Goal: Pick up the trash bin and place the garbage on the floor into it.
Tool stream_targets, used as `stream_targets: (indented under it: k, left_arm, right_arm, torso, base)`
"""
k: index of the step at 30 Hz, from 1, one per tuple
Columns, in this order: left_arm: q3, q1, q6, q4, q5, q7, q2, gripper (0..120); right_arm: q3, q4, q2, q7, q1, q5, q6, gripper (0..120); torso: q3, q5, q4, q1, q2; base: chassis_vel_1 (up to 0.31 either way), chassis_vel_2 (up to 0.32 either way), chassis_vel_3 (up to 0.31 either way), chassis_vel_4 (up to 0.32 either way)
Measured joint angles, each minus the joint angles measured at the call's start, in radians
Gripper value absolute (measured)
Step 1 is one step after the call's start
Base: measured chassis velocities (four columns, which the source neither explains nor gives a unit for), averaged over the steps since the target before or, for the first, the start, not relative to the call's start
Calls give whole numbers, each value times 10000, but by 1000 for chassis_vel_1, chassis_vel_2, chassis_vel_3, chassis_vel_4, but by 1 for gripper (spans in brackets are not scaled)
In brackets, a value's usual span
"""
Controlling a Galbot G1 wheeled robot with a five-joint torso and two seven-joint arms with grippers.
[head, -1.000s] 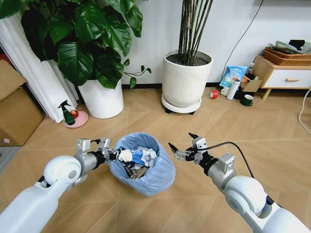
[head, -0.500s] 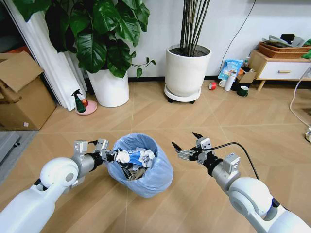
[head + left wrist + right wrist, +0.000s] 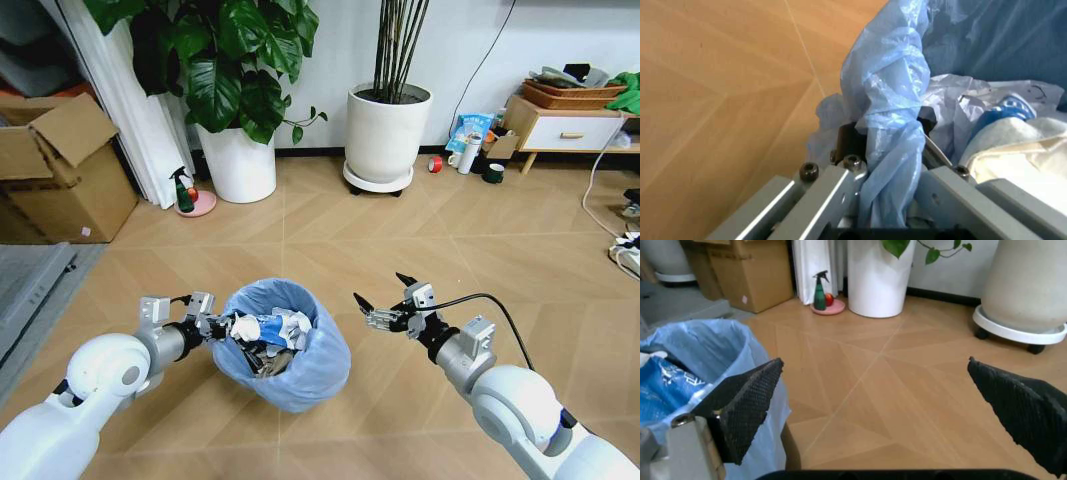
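Observation:
The trash bin [image 3: 300, 362], lined with a crinkly light-blue bag, is low in front of me over the tan floor [image 3: 400, 230]. My left gripper [image 3: 214, 326] is shut on its near-left rim. The left wrist view shows the bag's folded edge [image 3: 888, 125] pinched between the fingers [image 3: 833, 187]. Garbage lies inside the bin: white paper wads [image 3: 291, 322] and a blue-white packet [image 3: 262, 327], also seen as packet [image 3: 1005, 107] and paper [image 3: 1020, 150]. My right gripper [image 3: 384, 299] hovers open and empty just right of the bin, its fingertips [image 3: 747, 405] spread wide beside the bin [image 3: 700, 347].
Two large white plant pots [image 3: 240, 165] [image 3: 386, 140] stand by the far wall. A spray bottle [image 3: 184, 192] sits beside the left pot and a cardboard box [image 3: 60, 170] at far left. A wooden cabinet [image 3: 565, 125], bottles and mugs [image 3: 468, 155] are at back right. Cables [image 3: 625, 245] lie at the right edge.
The whole head view has shifted, so the camera has moved; more of the room's left side shows. My left arm and the bin have shifted slightly left; my right arm has barely moved.

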Motion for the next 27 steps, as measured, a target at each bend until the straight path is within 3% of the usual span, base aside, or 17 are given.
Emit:
stream_targets:
  k: [27]
  left_arm:
    - [-168, 478, -1, -357, 99, -30, 84, 0]
  right_arm:
    - [445, 311, 136, -143, -653, -326, 104, 100]
  torso:
    - [1, -10, 3, 0, 0]
  base:
    - [289, -211, -288, 210]
